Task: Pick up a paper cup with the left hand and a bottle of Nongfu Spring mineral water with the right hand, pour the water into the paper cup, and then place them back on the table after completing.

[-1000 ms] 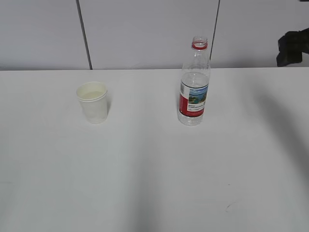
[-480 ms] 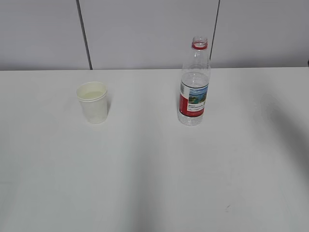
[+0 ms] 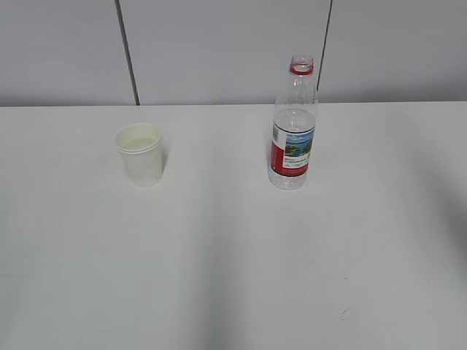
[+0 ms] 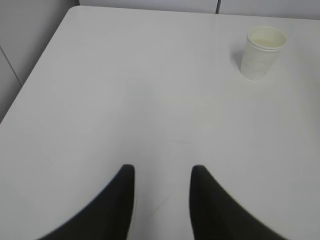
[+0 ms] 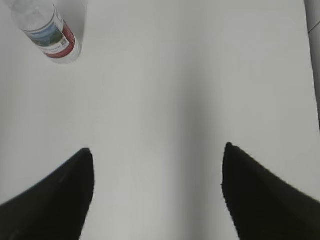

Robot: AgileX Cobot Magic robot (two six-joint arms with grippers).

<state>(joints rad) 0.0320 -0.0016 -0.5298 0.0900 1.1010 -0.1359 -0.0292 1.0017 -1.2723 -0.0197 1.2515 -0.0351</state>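
Observation:
A white paper cup stands upright on the white table at the left. It also shows in the left wrist view at the top right, with pale liquid inside. An uncapped clear bottle with a red and blue label stands upright at centre right, partly filled with water. It shows in the right wrist view at the top left. My left gripper is open and empty, well short of the cup. My right gripper is wide open and empty, well away from the bottle. Neither arm shows in the exterior view.
A grey panelled wall runs behind the table's far edge. The table's left edge shows in the left wrist view and its right edge in the right wrist view.
The black arm seen at the upper right edge of the exterior view one second ago has gone out of view. Cup and bottle have not moved.

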